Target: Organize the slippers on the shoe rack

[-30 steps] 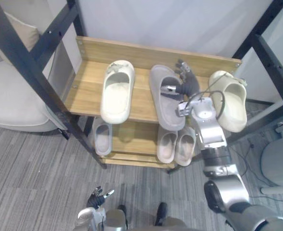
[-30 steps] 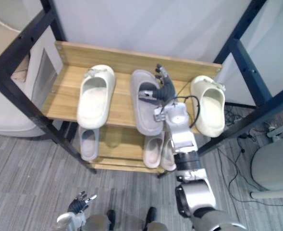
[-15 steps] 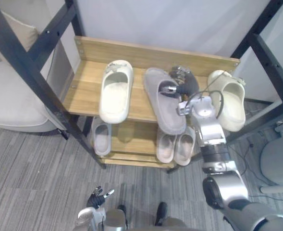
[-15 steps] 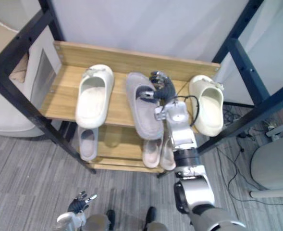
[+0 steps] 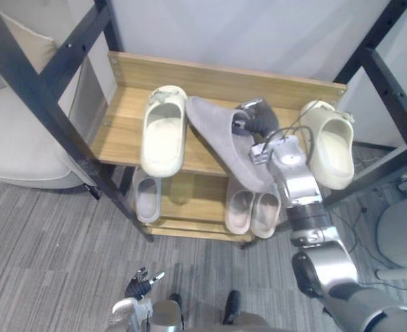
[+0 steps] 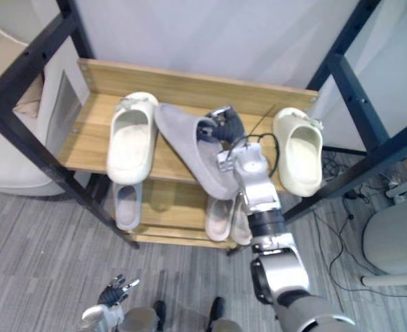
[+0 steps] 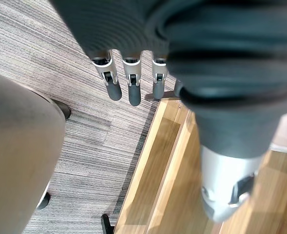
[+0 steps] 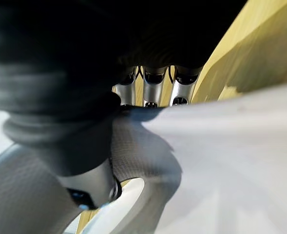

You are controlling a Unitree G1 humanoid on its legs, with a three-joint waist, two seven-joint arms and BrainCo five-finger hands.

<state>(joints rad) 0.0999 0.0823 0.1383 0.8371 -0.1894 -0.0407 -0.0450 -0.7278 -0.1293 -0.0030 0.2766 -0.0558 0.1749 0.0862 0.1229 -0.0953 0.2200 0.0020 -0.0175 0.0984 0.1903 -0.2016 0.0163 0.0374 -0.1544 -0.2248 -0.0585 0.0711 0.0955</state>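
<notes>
A grey slipper hangs tilted over the middle of the shoe rack's top shelf, its toe end swung toward the left. My right hand is shut on its strap, thumb on one side and fingers curled on the other. One cream slipper lies to the left of it, close to its toe, and another cream slipper lies at the shelf's right end. My left hand hangs low near the floor, its fingers straight and holding nothing.
On the lower shelf lie a small grey slipper and a beige pair. Black frame bars slant across both sides of the rack. A light armchair stands at the left, and a white wall rises behind.
My right hand's fingers curled round the grey slipper's strap. The slipper then lifted, tilted, and swung its toe left toward the cream slipper.
</notes>
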